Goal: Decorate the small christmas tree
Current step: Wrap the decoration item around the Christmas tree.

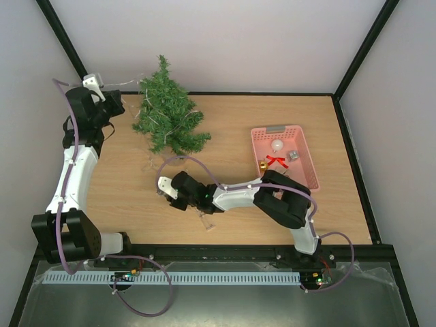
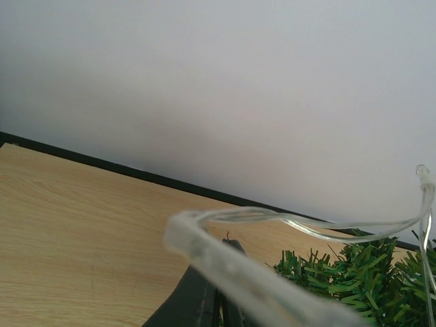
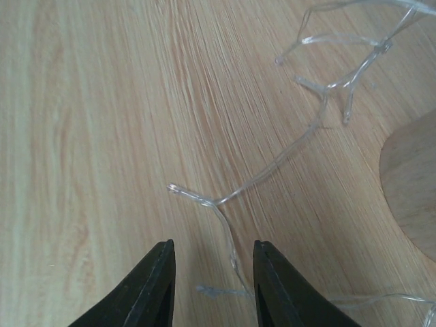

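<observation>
Where my right pincer [image 3: 212, 248] sits: low over the pale wooden table [image 1: 306, 116], jaws parted and grasping nothing, with a thin clear plastic light string [image 3: 272, 160] running in between them
Left pincer [image 1: 95, 85]: clenched on the other end of that light string, raised at the far left corner
Step in hand: as I judge it, picking the slack strand off the wood so it can be draped over the branches
How to do it well: I should sink until both tips touch the table, keep the strand centred between them, and close fully, because so thin a wire slips out of a half-shut grip; a bulb stub would give a better hold than bare wire
Watch for: loops lie beside the base, so I should lift slowly, lest a tug topple the tree or pull against my left hold
Small christmas tree [image 1: 167, 116], dark-green with bushy needles: far-left part of the table, just beside my left pincer and beyond my right one; its round pale wooden base [image 3: 412, 184] is near my right tips, not touching
Which way it points: upright as far as I can tell, base flat on the wood, tip up; long axis vertical
</observation>
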